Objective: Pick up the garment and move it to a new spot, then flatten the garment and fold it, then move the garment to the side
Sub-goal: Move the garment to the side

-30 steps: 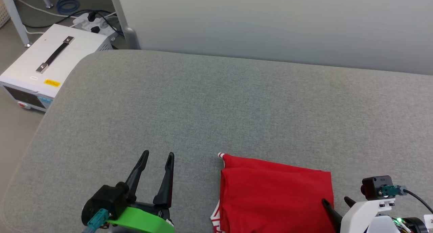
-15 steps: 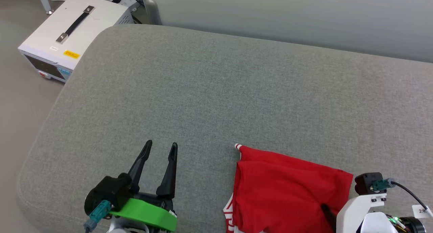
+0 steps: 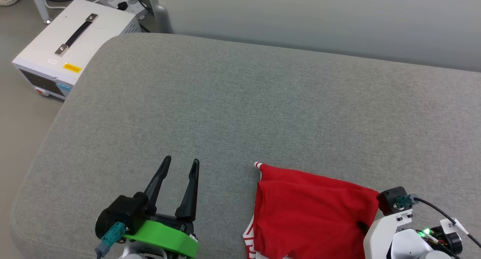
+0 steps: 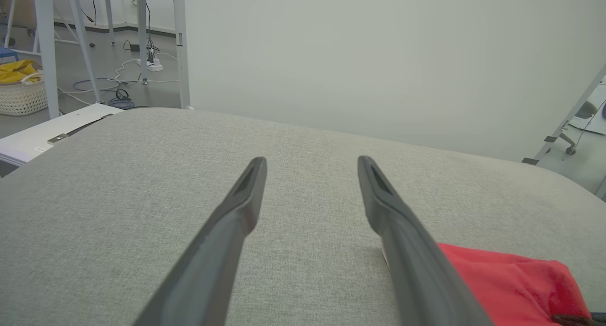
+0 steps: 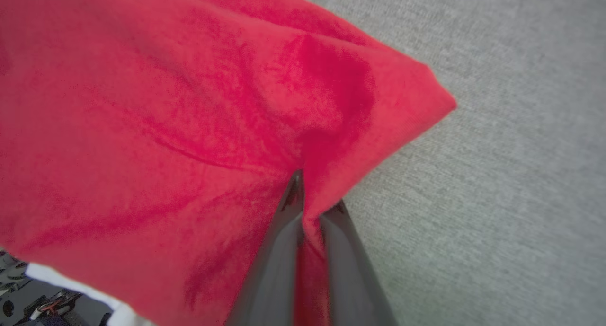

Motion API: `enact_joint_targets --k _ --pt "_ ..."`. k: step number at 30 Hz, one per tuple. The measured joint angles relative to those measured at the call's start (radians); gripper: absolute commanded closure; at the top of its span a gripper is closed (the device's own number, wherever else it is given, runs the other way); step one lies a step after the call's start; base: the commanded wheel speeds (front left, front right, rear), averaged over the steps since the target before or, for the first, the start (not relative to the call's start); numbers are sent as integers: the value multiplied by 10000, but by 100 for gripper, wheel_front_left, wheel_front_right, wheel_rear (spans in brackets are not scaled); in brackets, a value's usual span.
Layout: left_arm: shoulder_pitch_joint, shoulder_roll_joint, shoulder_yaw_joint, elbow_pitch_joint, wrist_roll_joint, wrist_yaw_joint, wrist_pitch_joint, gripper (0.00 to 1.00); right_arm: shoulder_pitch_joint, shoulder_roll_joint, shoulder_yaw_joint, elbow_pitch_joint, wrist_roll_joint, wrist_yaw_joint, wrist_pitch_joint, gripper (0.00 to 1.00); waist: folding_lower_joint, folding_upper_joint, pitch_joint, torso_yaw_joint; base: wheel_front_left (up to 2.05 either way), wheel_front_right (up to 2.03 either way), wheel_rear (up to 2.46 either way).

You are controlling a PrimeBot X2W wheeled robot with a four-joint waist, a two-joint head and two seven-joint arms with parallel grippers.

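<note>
Red shirt point(image 3: 312, 214) lay folded at lower right of head frame on grey cushion point(image 3: 240, 101). Right fingers point(image 5: 284, 231) pinched shut on its edge near corner. Left fingers point(image 3: 189, 191) spread wide, empty, lower left. Cloth light, limp, would sag; best held at corners.

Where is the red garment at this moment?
The garment lies folded at the lower right of the head view, on the grey cushion, right of the open left gripper; the jaws of the right gripper are shut on its right edge.
</note>
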Motion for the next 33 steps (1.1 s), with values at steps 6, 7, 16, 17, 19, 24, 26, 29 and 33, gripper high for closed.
enact_joint_targets --k 6,7,16,17,19,24,26,29,33 --pt "66 79 -247 -59 -2 0 2 0 -379 -1685 1246 -677 -77 4 44 100 0 0 -200 -642 0 0 0" --pt "88 81 -303 -121 -10 0 0 0 -531 -2046 1471 -836 -44 2 134 100 0 0 -225 -792 0 0 0" --pt "-132 355 -1081 -830 228 0 0 0 -2805 -5120 3049 -1513 575 -2 773 100 0 0 -30 -2627 0 0 0" --pt "-218 389 -1156 -888 247 0 0 0 -3065 -5319 3076 -1421 591 -2 717 100 0 0 45 -2812 0 0 0" --pt "-427 428 -1225 -1045 255 0 2 0 -3522 -5630 3083 -1183 602 -2 596 100 0 0 242 -3163 0 0 0" --pt "-997 715 -1383 -1574 357 0 0 0 -4382 -6533 3225 -341 399 -2 -144 100 0 1 969 -3747 0 0 0" --pt "-1287 876 -1396 -1904 397 0 0 0 -4749 -6805 3126 224 364 -2 -570 100 0 0 1360 -3939 0 0 0" --pt "-1614 1162 -1400 -2263 420 0 0 0 -5261 -6961 2830 1158 334 -2 -1177 100 1 0 1960 -4139 0 0 0" --pt "-1985 1499 -1421 -2692 414 0 13 0 -5807 -6980 2293 2518 127 -2 -1912 100 2 1 2777 -4338 0 0 0"
